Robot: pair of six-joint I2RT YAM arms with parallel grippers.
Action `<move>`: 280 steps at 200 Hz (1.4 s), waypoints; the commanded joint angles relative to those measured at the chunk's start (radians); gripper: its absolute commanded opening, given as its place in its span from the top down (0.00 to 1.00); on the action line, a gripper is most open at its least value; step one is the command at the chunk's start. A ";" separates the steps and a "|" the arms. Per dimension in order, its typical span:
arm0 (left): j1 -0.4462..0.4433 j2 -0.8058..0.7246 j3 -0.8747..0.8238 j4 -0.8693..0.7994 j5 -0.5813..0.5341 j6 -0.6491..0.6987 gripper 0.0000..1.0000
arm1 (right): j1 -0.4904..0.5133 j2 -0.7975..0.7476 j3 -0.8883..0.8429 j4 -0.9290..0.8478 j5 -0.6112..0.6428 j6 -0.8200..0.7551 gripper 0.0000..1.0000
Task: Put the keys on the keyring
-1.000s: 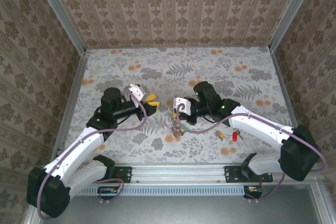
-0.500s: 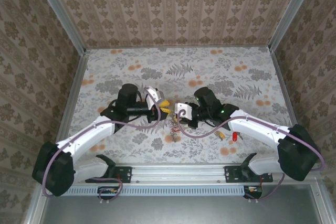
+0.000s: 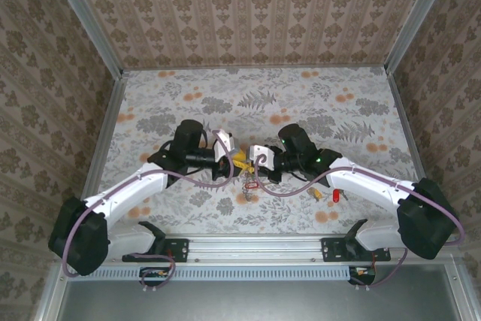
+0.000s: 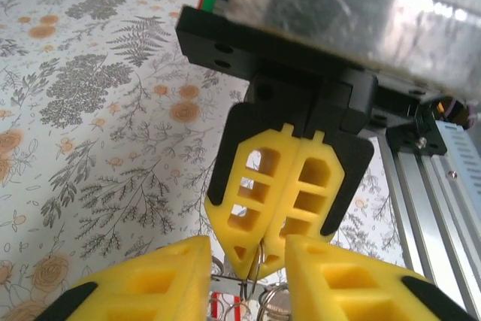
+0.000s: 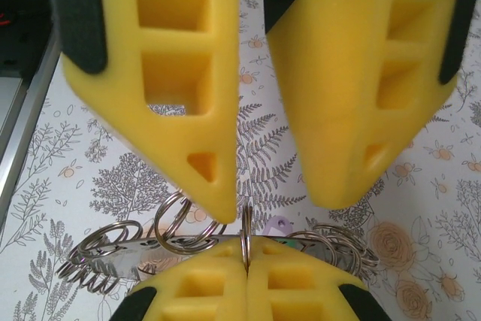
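Observation:
My right gripper (image 5: 246, 272) is shut on the thin silvery keyring (image 5: 245, 225), which stands on edge between its yellow pads. Several smaller wire rings (image 5: 174, 223) hang on a flat metal strip (image 5: 128, 249) just behind, with a purple tag (image 5: 279, 225). My left gripper (image 5: 279, 202) faces it with jaws open, one fingertip on each side of the keyring and not touching it. From above, both grippers (image 3: 239, 160) (image 3: 254, 162) meet at the table's middle, the ring bunch (image 3: 250, 180) dangling below. A yellow key (image 3: 316, 194) and a red key (image 3: 336, 196) lie on the table to the right.
The floral tabletop (image 3: 188, 103) is walled at the back and both sides. An aluminium rail (image 3: 255, 244) runs along the near edge. The right arm's forearm (image 3: 361, 180) passes just behind the two loose keys.
My left arm has swung right until its fingertips flank the keyring, and its jaws have narrowed somewhat. The right gripper has held still with the keyring.

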 commanded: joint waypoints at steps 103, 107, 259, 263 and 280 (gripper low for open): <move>-0.052 0.045 0.030 -0.068 -0.124 0.143 0.73 | -0.004 0.002 0.017 -0.001 -0.059 0.004 1.00; -0.054 0.046 0.030 -0.074 -0.124 0.146 0.73 | -0.005 0.002 0.018 -0.002 -0.058 0.004 1.00; -0.041 -0.100 0.027 -0.292 -0.007 0.148 0.80 | -0.015 0.004 0.011 0.034 -0.009 0.018 1.00; -0.041 -0.103 0.024 -0.294 -0.016 0.143 0.79 | -0.015 0.004 0.011 0.034 -0.010 0.018 1.00; -0.040 -0.124 -0.005 -0.247 -0.082 0.079 0.72 | -0.014 0.004 0.011 0.036 -0.011 0.016 1.00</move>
